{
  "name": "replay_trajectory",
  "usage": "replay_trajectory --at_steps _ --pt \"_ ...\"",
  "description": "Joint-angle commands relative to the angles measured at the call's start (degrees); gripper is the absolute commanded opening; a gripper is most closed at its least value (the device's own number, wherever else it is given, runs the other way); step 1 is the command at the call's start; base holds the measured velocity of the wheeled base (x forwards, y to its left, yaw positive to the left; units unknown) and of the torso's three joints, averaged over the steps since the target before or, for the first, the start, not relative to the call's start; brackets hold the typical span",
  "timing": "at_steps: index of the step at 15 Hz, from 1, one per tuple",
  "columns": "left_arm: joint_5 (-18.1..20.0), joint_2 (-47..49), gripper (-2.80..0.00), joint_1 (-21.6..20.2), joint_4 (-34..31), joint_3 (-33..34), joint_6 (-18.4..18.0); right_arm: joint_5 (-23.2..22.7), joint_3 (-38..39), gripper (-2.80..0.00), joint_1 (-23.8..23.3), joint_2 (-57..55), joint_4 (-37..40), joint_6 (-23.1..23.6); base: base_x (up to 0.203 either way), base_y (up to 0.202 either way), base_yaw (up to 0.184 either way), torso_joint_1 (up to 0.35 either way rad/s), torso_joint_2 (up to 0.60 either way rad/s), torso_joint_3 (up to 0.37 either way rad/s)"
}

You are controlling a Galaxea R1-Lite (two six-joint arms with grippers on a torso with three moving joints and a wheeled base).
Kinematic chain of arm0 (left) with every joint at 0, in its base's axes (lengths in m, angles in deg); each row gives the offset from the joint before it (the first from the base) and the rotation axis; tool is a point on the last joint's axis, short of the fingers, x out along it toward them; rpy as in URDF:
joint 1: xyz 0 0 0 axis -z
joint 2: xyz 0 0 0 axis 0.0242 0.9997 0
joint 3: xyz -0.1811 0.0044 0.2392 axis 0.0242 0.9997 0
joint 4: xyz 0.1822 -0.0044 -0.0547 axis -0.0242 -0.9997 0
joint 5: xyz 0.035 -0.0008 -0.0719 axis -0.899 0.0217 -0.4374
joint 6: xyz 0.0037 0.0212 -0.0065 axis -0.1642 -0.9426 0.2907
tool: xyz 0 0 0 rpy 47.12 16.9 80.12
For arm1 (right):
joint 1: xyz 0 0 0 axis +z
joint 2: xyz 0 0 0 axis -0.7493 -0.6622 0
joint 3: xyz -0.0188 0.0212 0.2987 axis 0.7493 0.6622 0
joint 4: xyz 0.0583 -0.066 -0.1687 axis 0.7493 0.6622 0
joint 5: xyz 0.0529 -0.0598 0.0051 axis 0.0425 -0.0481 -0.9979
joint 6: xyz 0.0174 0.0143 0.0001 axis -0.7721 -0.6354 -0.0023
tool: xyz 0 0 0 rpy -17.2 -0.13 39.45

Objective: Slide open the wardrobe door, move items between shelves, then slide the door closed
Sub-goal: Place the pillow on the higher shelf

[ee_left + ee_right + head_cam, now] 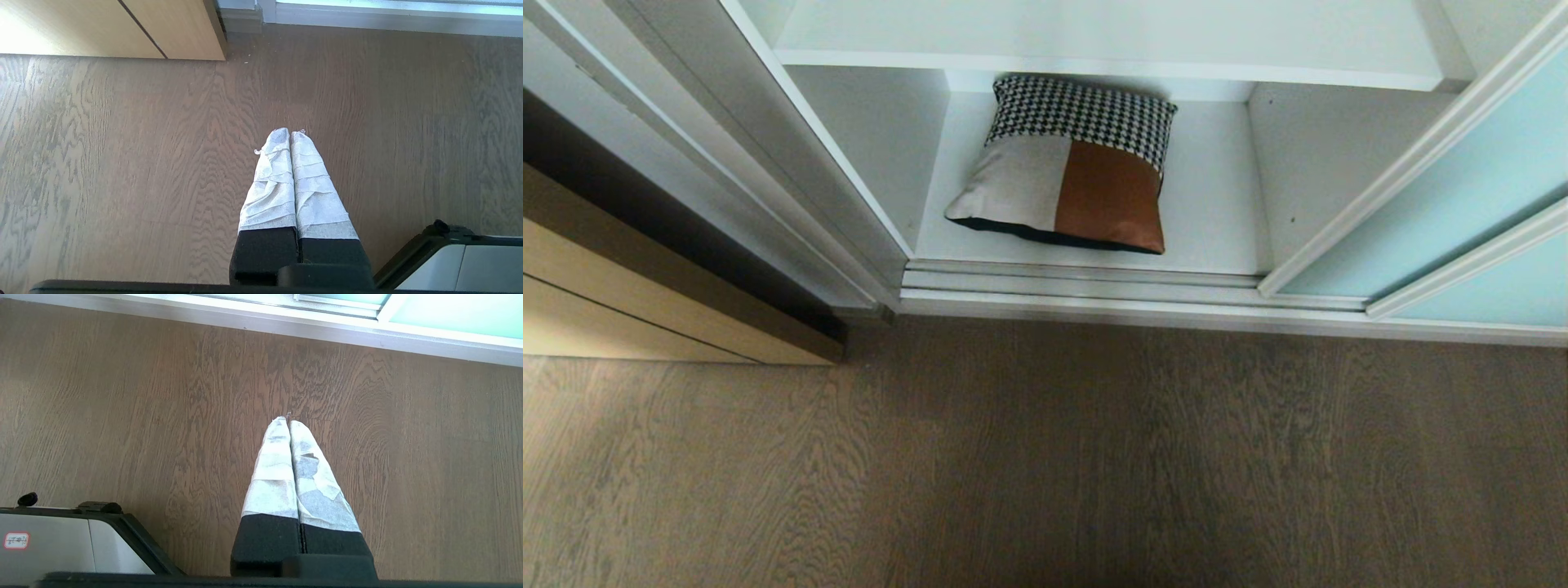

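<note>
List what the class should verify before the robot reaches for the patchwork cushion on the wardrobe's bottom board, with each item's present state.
1. Frosted blue-green glass sliding door slid aside, opening clear: ok.
2. Square rust, off-white and houndstooth cushion lying flat on the lowest white shelf: ok.
3. White shelf above free: cannot tell, partly out of view.
4. Left gripper empty, shut over the wood-grain floor: ok.
5. Right gripper empty, shut: ok.

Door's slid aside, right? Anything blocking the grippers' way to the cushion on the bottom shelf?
Nothing visible. The sliding wardrobe door stands off to the right, leaving the cushion exposed. Left gripper and right gripper hang shut over bare floor.
</note>
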Motion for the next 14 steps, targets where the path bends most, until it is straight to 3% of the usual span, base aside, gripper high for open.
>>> replay_trajectory --at_steps 1,3,8,14 --pt "0.0 0.2 -2.80 0.0 0.0 0.0 0.2 0.0 0.0 -2.80 0.0 0.1 0.0 0.0 0.000 0.000 0.000 0.000 0.00 0.000" --pt "0.0 0.2 -2.80 0.0 0.0 0.0 0.2 0.0 0.0 -2.80 0.0 0.1 0.0 0.0 0.066 0.000 -0.001 0.001 0.00 0.002" --pt "0.0 0.2 -2.80 0.0 0.1 0.0 0.9 0.0 0.0 -2.80 0.0 0.1 0.0 0.0 0.187 0.000 0.000 0.004 0.00 0.002" --pt "-0.1 0.2 -2.80 0.0 0.0 0.0 1.1 0.0 0.0 -2.80 0.0 0.1 0.0 0.0 0.011 0.000 0.000 0.002 0.00 0.000"
